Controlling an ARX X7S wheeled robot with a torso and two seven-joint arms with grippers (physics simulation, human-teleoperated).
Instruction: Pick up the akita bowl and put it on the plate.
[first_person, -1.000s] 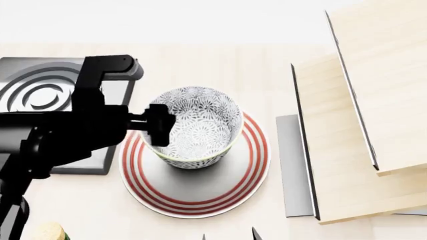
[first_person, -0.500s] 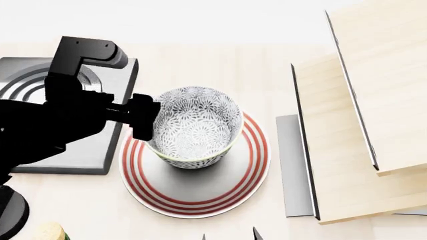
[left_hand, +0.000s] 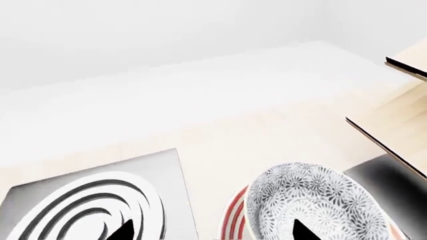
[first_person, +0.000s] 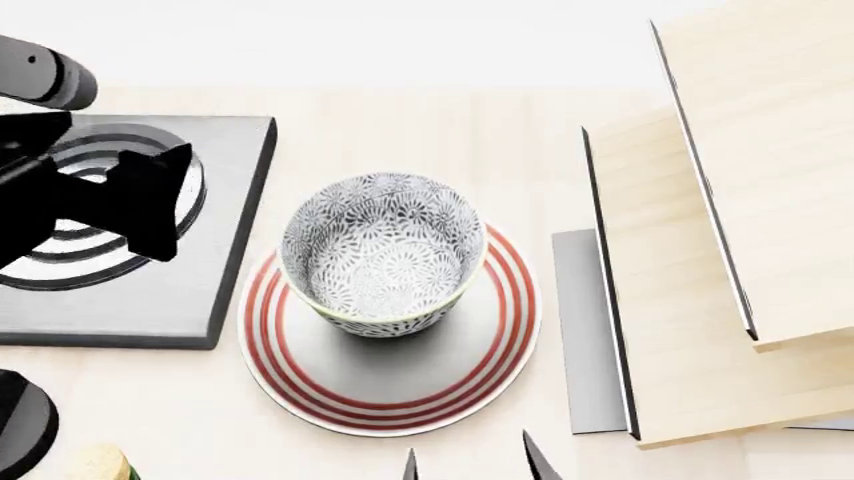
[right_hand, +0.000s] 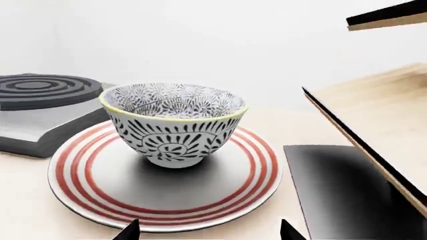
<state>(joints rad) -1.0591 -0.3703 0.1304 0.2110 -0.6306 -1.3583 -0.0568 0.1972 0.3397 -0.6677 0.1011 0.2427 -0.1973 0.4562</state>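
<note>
The akita bowl (first_person: 383, 255), white with a dense grey-black floral pattern, stands upright on the plate (first_person: 400, 400), a white plate with red rings. No gripper touches the bowl. My left gripper (first_person: 150, 200) hangs open to the left of the bowl, over the stove burner. In the left wrist view its fingertips (left_hand: 123, 231) are wide apart, with the bowl (left_hand: 313, 200) and the plate's rim (left_hand: 235, 220) beside them. My right gripper (first_person: 470, 465) is open near the front of the plate. The right wrist view shows the bowl (right_hand: 173, 122) on the plate (right_hand: 167, 192), ahead of the right gripper (right_hand: 210, 234).
A dark square stove burner (first_person: 200, 280) with raised rings lies left of the plate. Light wooden shelf boards (first_person: 694, 270) rise at the right above a grey panel (first_person: 587, 330). A cork-like object (first_person: 100, 463) sits at the bottom left.
My left gripper has drawn back from the bowl's left rim and moved left over the burner. The bowl has stayed on the plate. The right fingertips show slightly more.
</note>
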